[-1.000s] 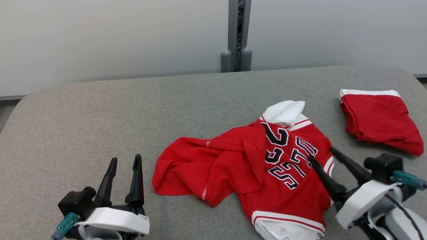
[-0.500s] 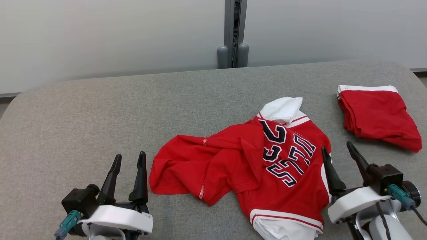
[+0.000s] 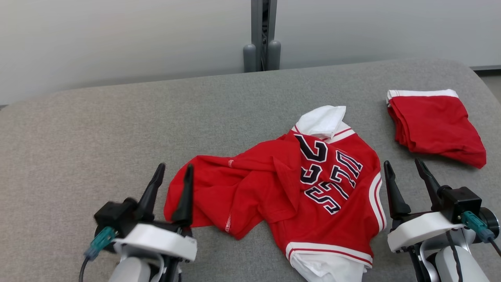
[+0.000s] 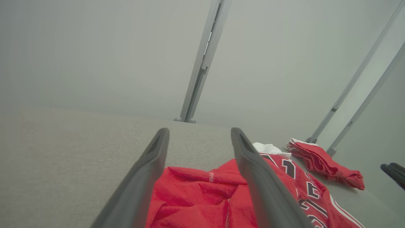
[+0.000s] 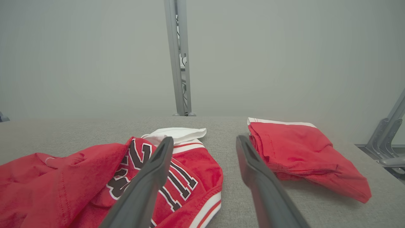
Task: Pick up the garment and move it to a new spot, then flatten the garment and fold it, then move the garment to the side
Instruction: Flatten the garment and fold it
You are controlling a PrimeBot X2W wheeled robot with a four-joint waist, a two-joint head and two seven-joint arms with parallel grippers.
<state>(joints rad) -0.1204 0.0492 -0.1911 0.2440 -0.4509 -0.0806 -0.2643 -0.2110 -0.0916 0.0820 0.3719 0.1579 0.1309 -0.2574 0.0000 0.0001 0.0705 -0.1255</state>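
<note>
Nearest the camera, the left gripper (image 3: 175,167) is seen with its jaws spread wide and nothing between them. In the head view its inner finger lies over the left edge of the garment (image 3: 289,188); whether cloth is touched cannot be told. The right gripper (image 3: 402,162) is likewise held wide apart and empty, just beside the white-striped right hem. Between the two, the garment, a red jersey with white trim and dark lettering, is left crumpled on the grey table (image 3: 98,129), with one part folded over its middle and a white part turned up at its far end. Farther off to the right, well apart, a second red garment (image 3: 434,125) is laid folded. Beyond the table a grey post (image 3: 261,35) is set against a pale wall. The step in hand is judged to be the approach for a grasp, nothing being lifted yet. For the next move, the fingers would have to be lowered onto opposite edges and closed, so that the cloth can be raised and drawn flat.
</note>
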